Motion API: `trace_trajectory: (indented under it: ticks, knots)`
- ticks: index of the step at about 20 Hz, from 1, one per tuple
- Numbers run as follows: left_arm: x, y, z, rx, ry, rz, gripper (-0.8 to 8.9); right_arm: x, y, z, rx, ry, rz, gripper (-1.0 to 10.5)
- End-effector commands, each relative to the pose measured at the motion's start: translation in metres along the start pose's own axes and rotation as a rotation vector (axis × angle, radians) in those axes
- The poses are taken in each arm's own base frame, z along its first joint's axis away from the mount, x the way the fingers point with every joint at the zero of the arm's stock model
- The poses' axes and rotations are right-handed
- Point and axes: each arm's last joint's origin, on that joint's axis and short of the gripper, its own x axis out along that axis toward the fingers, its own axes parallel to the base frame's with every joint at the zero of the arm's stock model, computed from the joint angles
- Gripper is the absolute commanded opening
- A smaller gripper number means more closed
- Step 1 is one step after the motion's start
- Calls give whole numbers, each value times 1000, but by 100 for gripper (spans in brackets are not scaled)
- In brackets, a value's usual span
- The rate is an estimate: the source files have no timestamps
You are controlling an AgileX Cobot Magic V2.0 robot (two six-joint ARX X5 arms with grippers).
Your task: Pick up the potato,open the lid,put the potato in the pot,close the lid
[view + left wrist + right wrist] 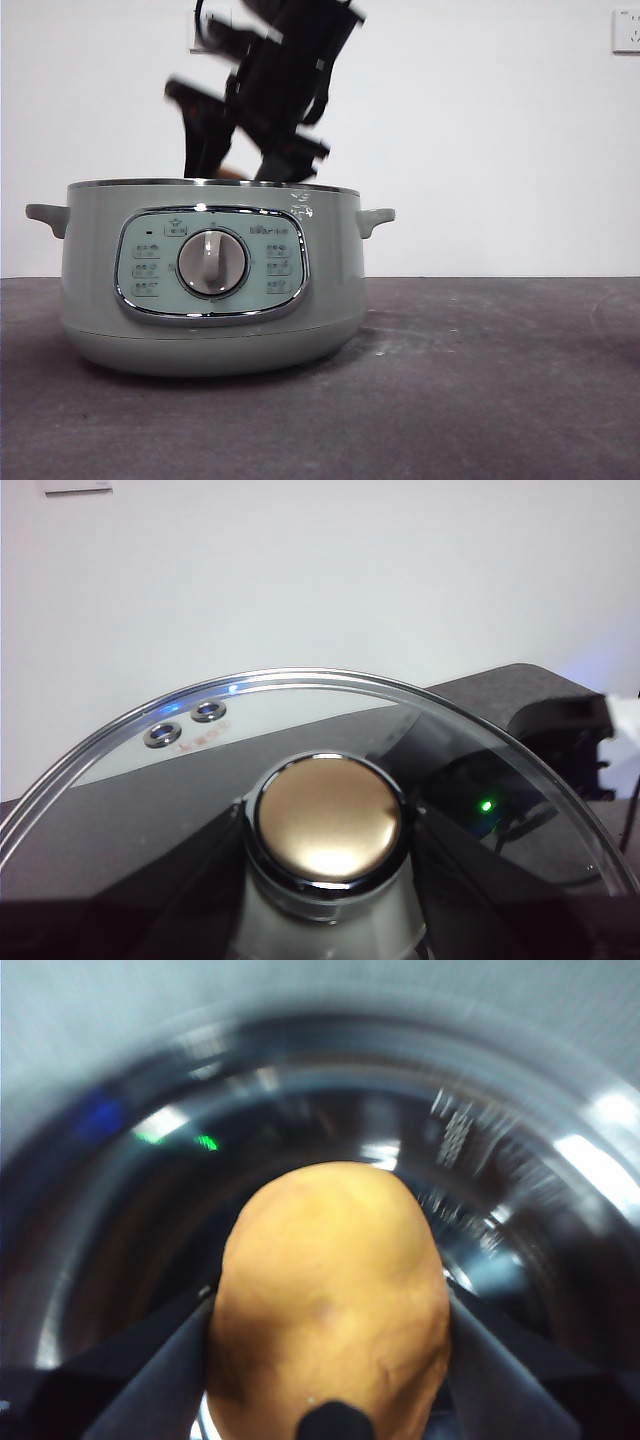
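Observation:
The pale green pot stands lidless on the left of the table. My right gripper hangs just above its rim, motion-blurred, shut on the orange-brown potato. The right wrist view has the potato clamped between the two jaws of the right gripper, over the pot's shiny inner wall. My left gripper is shut on the lid's round knob. It holds the glass lid with its steel rim in the air, out of the front view.
The dark table stretches to the right of the pot. A wall socket sits high on the white wall. Through the lid I see dark equipment with a green light.

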Motion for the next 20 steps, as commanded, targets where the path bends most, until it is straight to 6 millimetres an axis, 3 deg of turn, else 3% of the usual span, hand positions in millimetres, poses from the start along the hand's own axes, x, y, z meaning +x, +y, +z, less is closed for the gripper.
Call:
trace_trajectory:
  ticks: [1, 4, 8, 9, 10, 11, 13, 15, 17, 20]
  knots:
    - [-10, 1, 9, 4, -81, 2, -9, 17, 0, -5, -28, 32, 0, -12]
    - [-7, 1, 8, 7, -66, 26, -9, 31, -2, -13, -34, 82, 2, -12]
    - [-1, 1, 6, 18, -34, 45, -9, 31, -1, -14, -55, 91, 4, 14]
    - [1, 1, 6, 33, -28, 45, -9, 31, -1, -15, -54, 97, 4, 122]
    - [4, 1, 6, 34, -21, 45, -9, 31, -1, -15, -53, 105, 3, 326]
    - [5, 1, 6, 35, -15, 45, -9, 31, -2, -16, -53, 109, -16, 424]
    - [7, 1, 6, 35, -6, 45, -9, 31, -1, -16, -57, 112, -43, 522]
    - [8, 1, 6, 38, -4, 45, -9, 31, -1, -15, -54, 110, -42, 537]
    - [8, 1, 6, 38, -5, 45, -9, 22, 0, -12, -48, 97, -43, 536]
    - [9, 1, 6, 38, -8, 45, -9, -28, 7, 0, -43, 44, -49, 535]
